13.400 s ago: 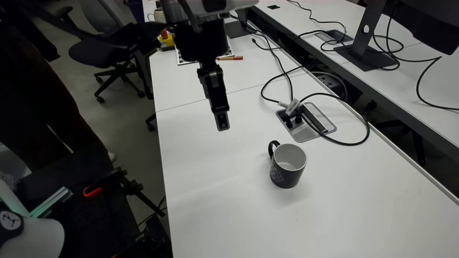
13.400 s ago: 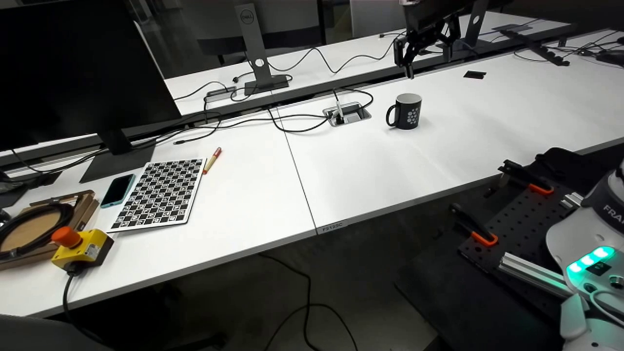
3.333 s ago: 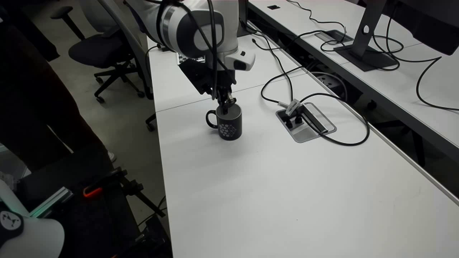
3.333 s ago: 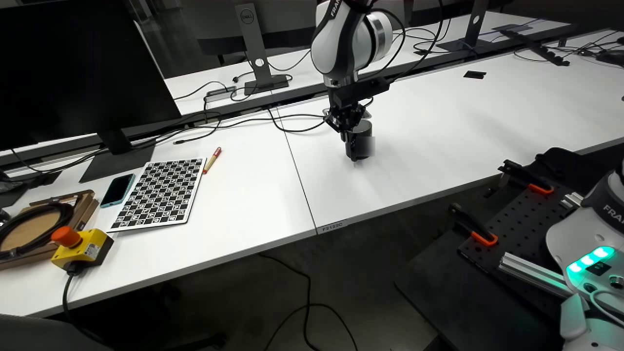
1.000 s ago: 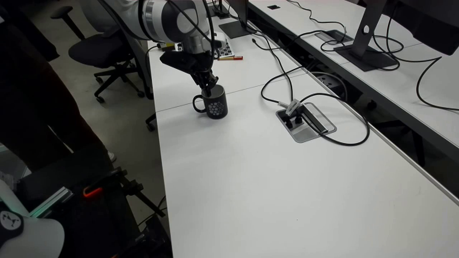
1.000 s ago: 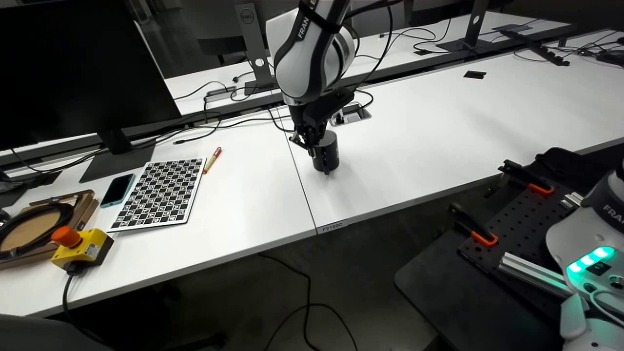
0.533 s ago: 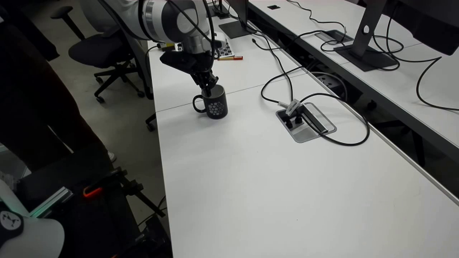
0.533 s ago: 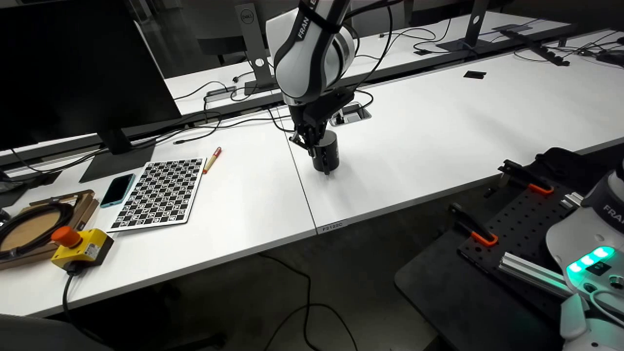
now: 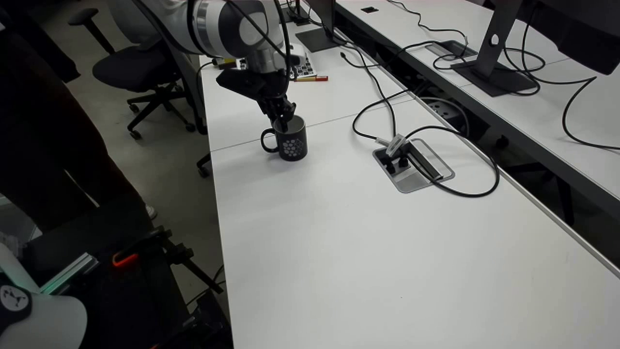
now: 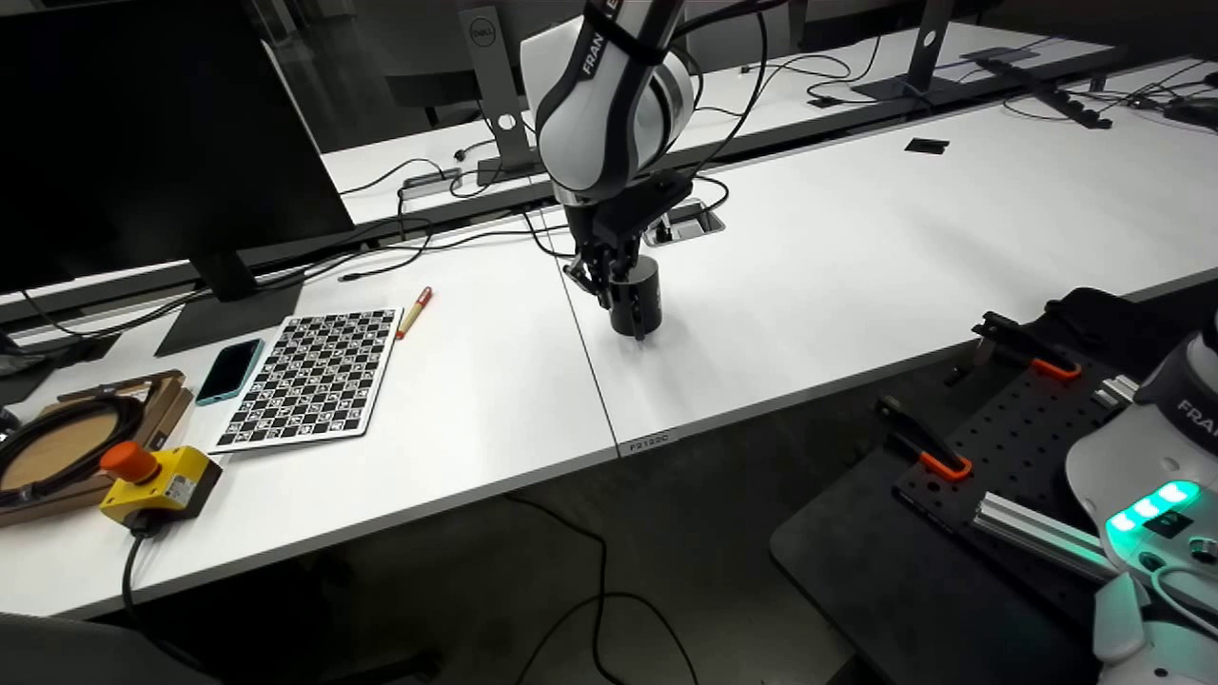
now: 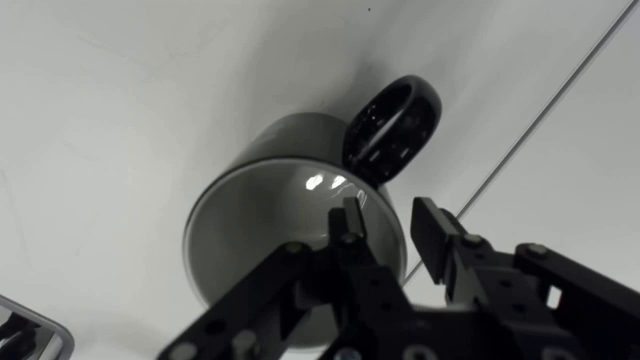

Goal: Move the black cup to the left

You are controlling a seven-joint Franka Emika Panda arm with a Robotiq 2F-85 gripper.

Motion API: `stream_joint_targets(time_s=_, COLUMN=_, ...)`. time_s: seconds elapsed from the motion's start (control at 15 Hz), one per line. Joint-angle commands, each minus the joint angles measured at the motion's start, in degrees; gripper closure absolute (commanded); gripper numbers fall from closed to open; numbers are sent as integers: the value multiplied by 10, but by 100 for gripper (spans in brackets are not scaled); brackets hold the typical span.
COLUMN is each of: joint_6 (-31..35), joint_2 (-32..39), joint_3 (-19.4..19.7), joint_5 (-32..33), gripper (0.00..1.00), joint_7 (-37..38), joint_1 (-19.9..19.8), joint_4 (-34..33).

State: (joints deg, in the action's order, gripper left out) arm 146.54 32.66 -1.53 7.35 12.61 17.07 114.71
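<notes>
While the black cup (image 9: 294, 146) stands upright on the desk (image 9: 310, 252), just beside the seam (image 11: 529, 132), my gripper (image 11: 390, 217) straddles its wall, spread: inner finger (image 11: 347, 225) hanging in the cup, outer finger (image 11: 432, 240) outside, rim btwn. Nothing is pinched at rim level; contact lower down can't be confirmed, view blocked.

Judged step: release, then withdraw, assuming the seam side counts as left. Poss. faults, w/ causes:

1. Cup tips. Cause: I move sideways before the inner finger clears the rim; it then acts as a hook. My gripper points almost straight down, which makes this less likely. Withdraw along the finger axis, max. spread.

2. Cup lifts and drops. Cause: either finger drags on the wall b/c the gap is narrow. Glazed ceramic is presumably slick, so any partial grip would let go w/o warning.

3. Cup spins. Cause: outer finger catches the handle (image 11: 419, 125), which sticks out near it. Avoid wrist rot. until clear.

4. Cup stops short. Cause: the task gives no end pos.; verify vs. instr. before leaving.
</notes>
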Motion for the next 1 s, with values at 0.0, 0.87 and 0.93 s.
stream_joint_targets(time_s=0.0, joint_6=-7, joint_2=0, joint_3=-6, joint_5=-3, gripper=36, joint_7=0, joint_1=-6, joint_4=-2)
stream_joint_targets(time_s=0.87, joint_6=-4, joint_2=-9, joint_3=-11, joint_5=-9, gripper=0, joint_7=-4, joint_1=-11, joint_4=1)
stream_joint_targets(time_s=0.93, joint_6=1, joint_2=-20, joint_3=-9, joint_5=-7, gripper=0, joint_7=-2, joint_1=-11, joint_4=6)
